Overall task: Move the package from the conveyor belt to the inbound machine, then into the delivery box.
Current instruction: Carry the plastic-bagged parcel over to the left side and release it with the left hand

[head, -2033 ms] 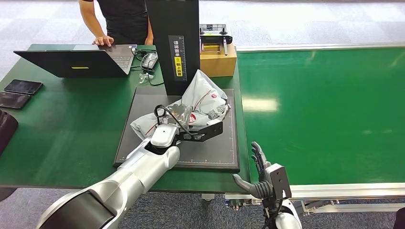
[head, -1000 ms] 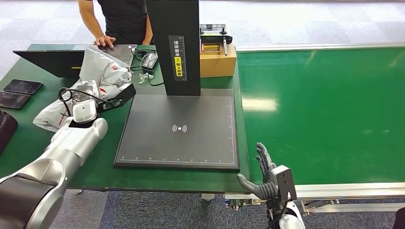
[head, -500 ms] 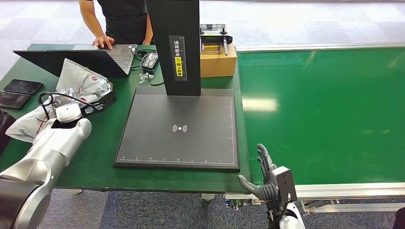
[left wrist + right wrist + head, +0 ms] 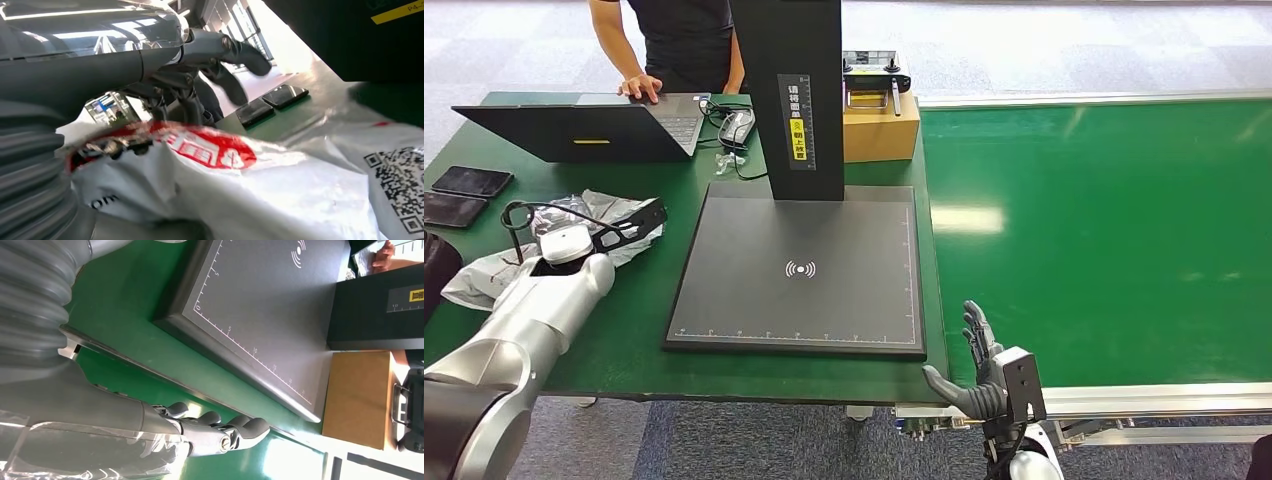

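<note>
One crinkled white-and-grey plastic package (image 4: 484,275) at nine o'clock on the green surface (image 4: 639,330).
Left robot hand (image 4: 574,225) lets go of it; right robot hand (image 4: 972,365) open, fingers spread.

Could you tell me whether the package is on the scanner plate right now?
Off. The scanner plate lies bare; the package is on the table, under the left hand.

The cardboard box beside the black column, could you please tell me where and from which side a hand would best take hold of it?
Probably across the short side faces of the cardboard box, coming down from above on the belt side. The black column stands close against its other side, and a black device sits on its top, so a grip on the lid looks blocked.
</note>
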You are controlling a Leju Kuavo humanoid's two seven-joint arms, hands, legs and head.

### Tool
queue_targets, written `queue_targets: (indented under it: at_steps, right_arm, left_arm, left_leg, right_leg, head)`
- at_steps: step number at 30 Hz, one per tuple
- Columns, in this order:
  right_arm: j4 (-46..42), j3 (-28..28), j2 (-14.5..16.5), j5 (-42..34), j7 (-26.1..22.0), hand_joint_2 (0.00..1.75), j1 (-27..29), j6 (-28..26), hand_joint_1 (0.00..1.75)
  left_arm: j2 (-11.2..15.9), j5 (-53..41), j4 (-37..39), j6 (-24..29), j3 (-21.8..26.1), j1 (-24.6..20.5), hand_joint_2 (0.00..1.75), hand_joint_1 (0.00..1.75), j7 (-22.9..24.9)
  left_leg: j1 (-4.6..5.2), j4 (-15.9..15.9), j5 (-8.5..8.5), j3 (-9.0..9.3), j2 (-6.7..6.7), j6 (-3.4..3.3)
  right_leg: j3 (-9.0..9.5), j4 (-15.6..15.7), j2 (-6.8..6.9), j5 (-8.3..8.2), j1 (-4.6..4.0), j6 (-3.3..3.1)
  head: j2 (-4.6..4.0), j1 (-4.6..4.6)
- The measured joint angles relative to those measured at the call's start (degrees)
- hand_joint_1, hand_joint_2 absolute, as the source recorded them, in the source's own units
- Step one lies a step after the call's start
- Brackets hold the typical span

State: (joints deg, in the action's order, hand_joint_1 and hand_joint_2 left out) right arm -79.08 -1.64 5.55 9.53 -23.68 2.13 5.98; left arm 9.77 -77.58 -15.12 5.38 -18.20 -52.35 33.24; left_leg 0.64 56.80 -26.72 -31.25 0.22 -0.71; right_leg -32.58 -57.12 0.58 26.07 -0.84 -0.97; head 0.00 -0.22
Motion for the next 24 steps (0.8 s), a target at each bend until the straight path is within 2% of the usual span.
queue_targets:
  at_steps: [11,15,18,20,24]
  right_arm:
    - [0.0,0.0,0.0,0.2,0.1,1.75,-0.3,-0.2,0.00]
    - [0.0,0.0,0.0,0.4,0.2,1.75,-0.5,-0.3,0.00]
    - [-0.1,-0.1,0.0,0.7,0.2,1.75,-0.5,-0.4,0.00]
    - [-0.3,-0.1,0.0,1.0,0.2,1.75,-0.5,-0.6,0.00]
    - [-1.2,-0.2,0.0,2.0,0.1,1.75,-0.4,-0.8,0.00]
  left_arm:
    - [0.0,-0.1,0.0,0.3,1.1,0.0,1.75,0.00,0.3]
    - [0.0,2.1,0.0,3.0,2.6,0.1,1.75,0.00,-1.7]
    - [-0.1,3.7,0.0,8.3,4.5,0.1,1.75,0.00,-5.2]
    - [-0.2,4.2,-0.3,14.7,5.8,0.2,1.75,0.00,-8.8]
    - [-1.2,6.8,-3.2,30.1,8.8,1.5,1.75,0.00,-21.2]
  left_leg:
    - [0.00,0.0,0.00,0.00,0.00,0.00]
    - [0.00,0.0,0.00,0.00,0.00,0.00]
    - [0.00,0.0,0.00,0.01,0.00,0.00]
    - [0.00,0.0,0.00,0.01,0.00,0.00]
    - [0.01,0.0,0.00,0.01,0.01,0.00]
  right_leg:
    - [0.00,0.0,0.00,0.00,0.00,0.00]
    - [0.00,0.0,0.00,0.00,0.00,0.00]
    - [-0.02,0.0,-0.01,0.00,0.00,0.00]
    - [-0.02,0.0,-0.01,0.00,0.00,0.00]
    - [-0.02,0.0,-0.01,0.00,0.02,0.00]
  head:
    - [0.00,0.00]
    - [0.00,0.00]
    - [0.00,0.01]
    - [0.00,0.00]
    - [0.00,0.01]
